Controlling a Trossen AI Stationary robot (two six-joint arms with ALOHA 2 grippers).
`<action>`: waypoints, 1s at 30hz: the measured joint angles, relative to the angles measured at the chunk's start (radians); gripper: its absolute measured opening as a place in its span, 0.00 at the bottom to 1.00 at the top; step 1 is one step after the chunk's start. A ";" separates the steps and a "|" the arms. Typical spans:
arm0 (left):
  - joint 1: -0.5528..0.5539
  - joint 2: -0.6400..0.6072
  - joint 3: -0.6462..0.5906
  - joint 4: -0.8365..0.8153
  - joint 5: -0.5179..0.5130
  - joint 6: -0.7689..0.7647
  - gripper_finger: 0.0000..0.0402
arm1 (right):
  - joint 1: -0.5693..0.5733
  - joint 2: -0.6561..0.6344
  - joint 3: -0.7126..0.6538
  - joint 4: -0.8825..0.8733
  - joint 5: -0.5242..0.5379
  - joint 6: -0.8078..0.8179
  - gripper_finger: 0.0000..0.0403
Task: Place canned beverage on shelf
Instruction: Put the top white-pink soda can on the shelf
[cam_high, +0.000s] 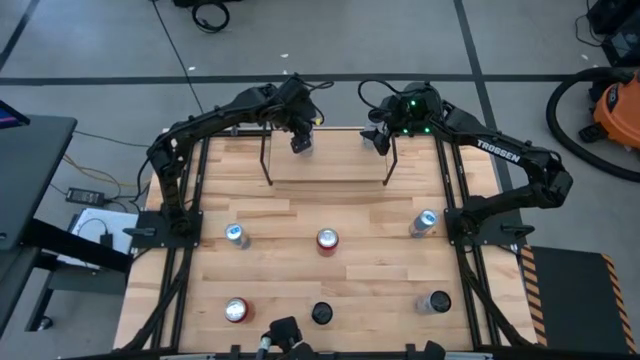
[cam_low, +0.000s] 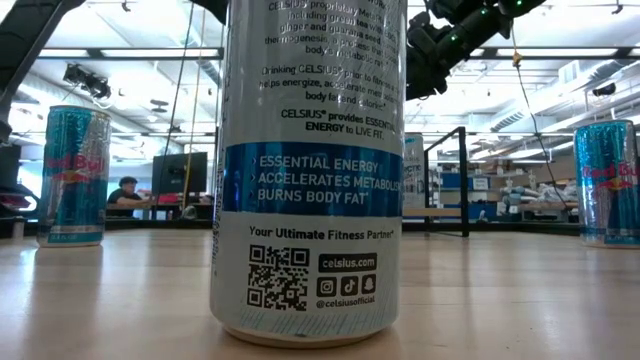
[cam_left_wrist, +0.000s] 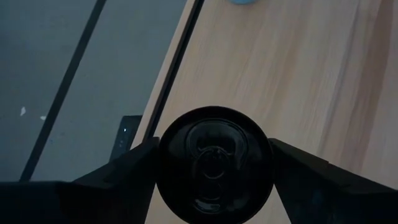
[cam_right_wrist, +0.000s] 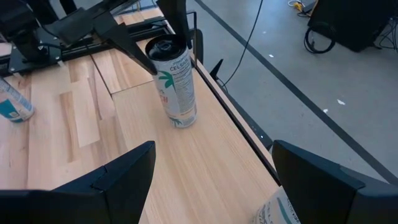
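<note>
step: release — can standing upright on shelf, back edge
left claw: fingers flank the can top, part-open; grip or clear, cannot tell
right claw: wide, empty, near
next: I open fully, lift straight up

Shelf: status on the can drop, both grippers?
Left gripper around white can, standing upright on shelf; grip or release unclear. Right gripper open, empty, over shelf's other end. Nothing blocking; six cans left on table.
</note>
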 joint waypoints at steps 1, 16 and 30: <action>0.000 0.000 0.000 -0.001 0.000 0.000 0.72 | 0.000 0.000 0.000 0.000 0.000 0.000 0.83; 0.000 -0.002 0.000 0.026 0.000 -0.025 0.72 | 0.000 -0.001 0.000 -0.001 0.000 0.000 0.83; 0.005 -0.001 0.046 0.006 0.001 -0.024 0.72 | 0.000 -0.001 0.000 0.015 0.000 0.000 0.83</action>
